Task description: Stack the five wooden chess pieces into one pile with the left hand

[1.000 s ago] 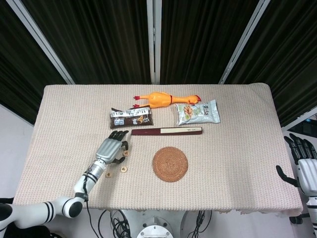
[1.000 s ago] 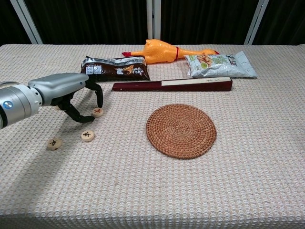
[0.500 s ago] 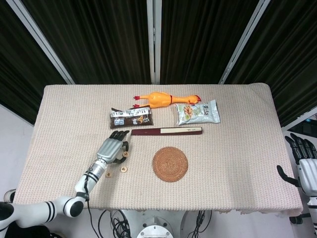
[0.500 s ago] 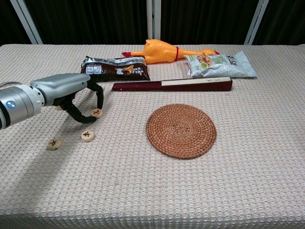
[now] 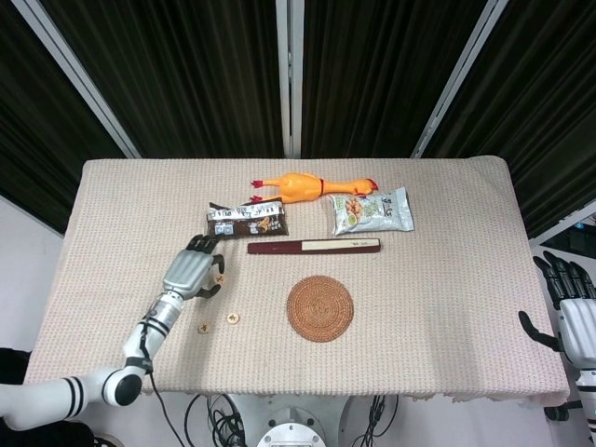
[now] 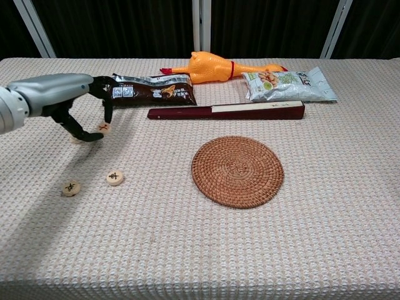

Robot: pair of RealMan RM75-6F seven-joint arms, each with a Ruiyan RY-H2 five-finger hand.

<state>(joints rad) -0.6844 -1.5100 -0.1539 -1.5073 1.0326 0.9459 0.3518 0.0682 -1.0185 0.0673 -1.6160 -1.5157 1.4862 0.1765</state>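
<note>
My left hand (image 6: pixel 62 100) (image 5: pixel 191 272) hovers over the left part of the table and pinches one round wooden chess piece (image 6: pixel 103 128) (image 5: pixel 220 277) between thumb and a fingertip. Two more pieces lie flat in front of it: one (image 6: pixel 114 177) (image 5: pixel 232 318) and another (image 6: pixel 71 187) (image 5: pixel 203 328) further left. A pale wooden bit (image 6: pixel 76 140) shows just under the hand, mostly hidden; how many pieces it is I cannot tell. My right hand (image 5: pixel 568 303) hangs off the table's right edge, fingers apart and empty.
A round woven coaster (image 6: pixel 237 171) lies mid-table. Behind it are a long dark red folded fan, a brown snack packet (image 6: pixel 150 89), a rubber chicken (image 6: pixel 215 65) and a pale snack bag (image 6: pixel 289 84).
The left hand closed on the piece nearest the fan and carried it left and away from the coaster. The two front pieces and the right hand stayed put.
</note>
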